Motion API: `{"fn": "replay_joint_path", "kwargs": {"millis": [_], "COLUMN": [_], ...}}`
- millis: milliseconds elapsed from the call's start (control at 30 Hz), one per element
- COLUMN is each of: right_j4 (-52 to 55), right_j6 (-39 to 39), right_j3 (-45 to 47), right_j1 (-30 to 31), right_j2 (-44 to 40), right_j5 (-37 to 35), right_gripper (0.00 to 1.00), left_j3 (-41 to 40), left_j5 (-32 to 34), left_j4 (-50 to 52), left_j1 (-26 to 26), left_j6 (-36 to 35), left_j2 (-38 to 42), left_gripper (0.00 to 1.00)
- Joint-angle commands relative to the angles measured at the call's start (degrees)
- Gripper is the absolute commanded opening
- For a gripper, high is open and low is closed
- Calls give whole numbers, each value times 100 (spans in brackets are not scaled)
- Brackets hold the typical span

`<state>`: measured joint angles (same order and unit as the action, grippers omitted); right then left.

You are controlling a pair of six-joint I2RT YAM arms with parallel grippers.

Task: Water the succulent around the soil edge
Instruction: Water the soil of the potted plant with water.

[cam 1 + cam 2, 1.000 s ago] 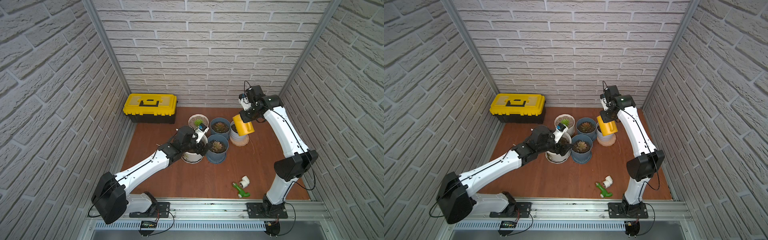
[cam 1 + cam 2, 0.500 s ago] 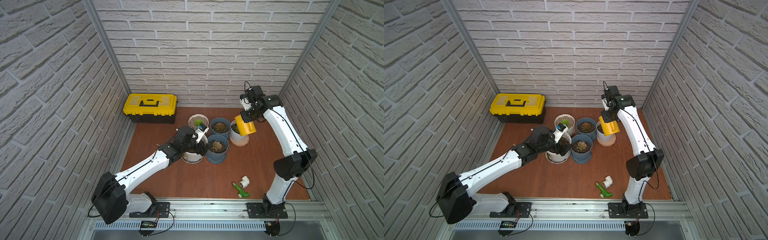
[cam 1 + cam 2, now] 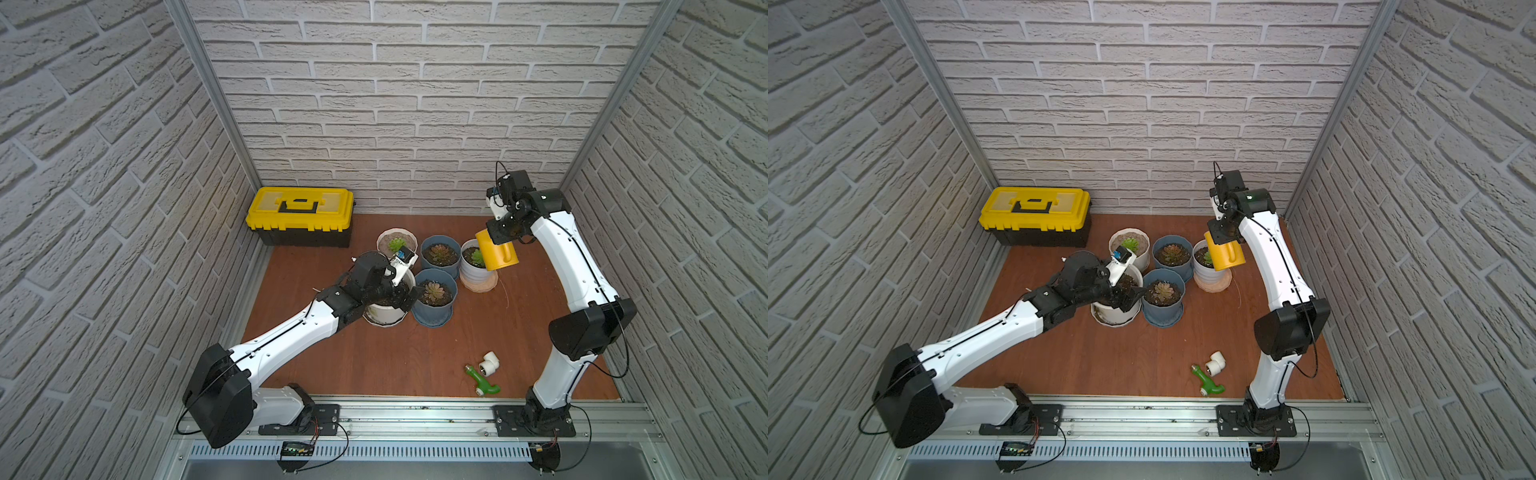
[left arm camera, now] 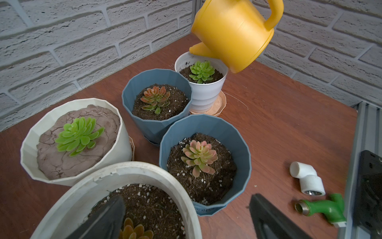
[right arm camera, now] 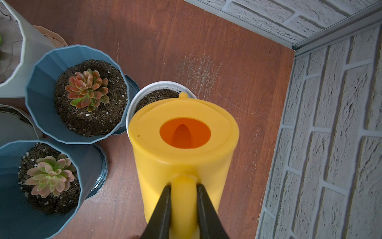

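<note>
The left hand [image 4: 187, 201] was spread astride the rim of the wide white pot [image 4: 134, 167], one finger over the dirt and one outside, probably to steady it. The soil edge [image 4: 148, 189] lay just under that hand, a level ring facing up with no long axis. The right hand [image 5: 183, 186] pinched the handle of the watering can [image 5: 182, 157], which tilted away from it. Its spout [image 4: 198, 49] dipped over a small white pot [image 4: 204, 93], well apart from the left hand.

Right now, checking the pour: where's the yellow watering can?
In a top view, the yellow watering can hangs tilted in the right tool, over the small white pot beside the rear blue pot.
</note>
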<state>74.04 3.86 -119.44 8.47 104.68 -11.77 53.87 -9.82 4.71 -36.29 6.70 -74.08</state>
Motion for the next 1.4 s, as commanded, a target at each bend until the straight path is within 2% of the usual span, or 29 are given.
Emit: {"fn": "replay_joint_path", "kwargs": {"millis": [0, 1367], "right_j4": [-118, -256], "right_j6": [-13, -163], "right_j3": [93, 1396], "right_j1": [-90, -223], "right_j2": [-246, -1348], "right_j5": [-53, -84], "right_gripper": [3, 3], "left_j3": [-96, -52], "left_j5": [-24, -107], "left_j4": [-243, -335], "left_j1": [-23, -185], "left_j6": [35, 77], "left_j2": [10, -56], "left_gripper": [98, 99]}}
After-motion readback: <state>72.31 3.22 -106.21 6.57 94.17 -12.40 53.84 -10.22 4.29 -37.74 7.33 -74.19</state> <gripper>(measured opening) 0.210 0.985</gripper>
